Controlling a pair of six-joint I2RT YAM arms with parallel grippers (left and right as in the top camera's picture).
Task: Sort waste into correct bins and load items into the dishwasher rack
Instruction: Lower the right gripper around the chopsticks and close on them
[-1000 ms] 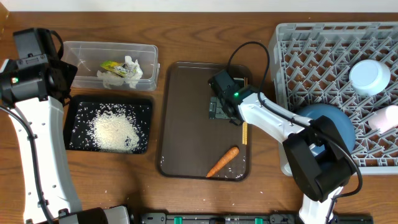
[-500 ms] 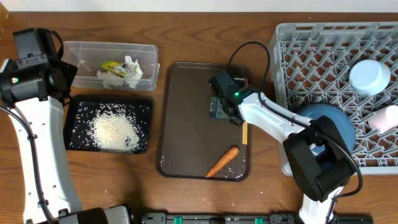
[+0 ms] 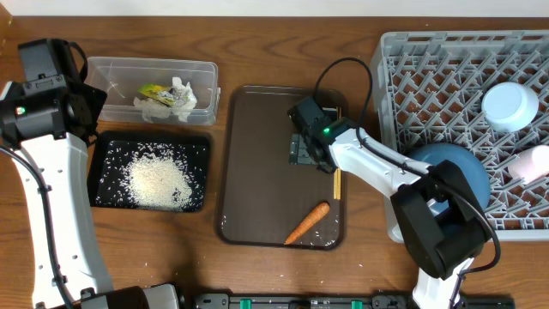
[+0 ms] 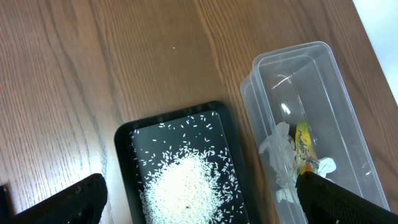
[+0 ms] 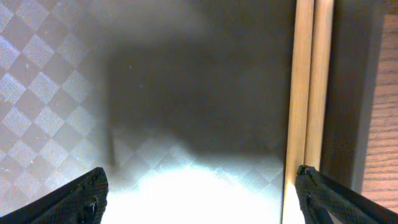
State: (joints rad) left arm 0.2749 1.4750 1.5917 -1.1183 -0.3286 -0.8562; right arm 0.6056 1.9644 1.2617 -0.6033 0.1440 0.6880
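Note:
My right gripper (image 3: 306, 147) (image 5: 199, 198) stands open, low over the brown serving tray (image 3: 257, 163). The wooden chopsticks (image 5: 311, 81) (image 3: 338, 182) lie side by side on the tray, just inside my right fingertip (image 5: 339, 202). A small orange carrot (image 3: 307, 222) lies at the tray's near end. My left gripper (image 4: 199, 199) hangs open above the black tray (image 3: 99, 172) (image 4: 124, 162) of white rice (image 3: 157, 182) (image 4: 186, 186). The clear tub (image 3: 153, 63) (image 4: 292, 59) holds crumpled paper (image 3: 180, 101) and a yellow-green wrapper (image 3: 153, 90) (image 4: 303, 143).
The grey dishwasher rack (image 3: 446, 77) fills the right side. It carries the blue dish (image 3: 459, 176), the light-blue bowl (image 3: 509, 106) and a pale pink cup (image 3: 536, 163). A few stray rice grains (image 3: 163, 266) lie on the wooden table near the front left.

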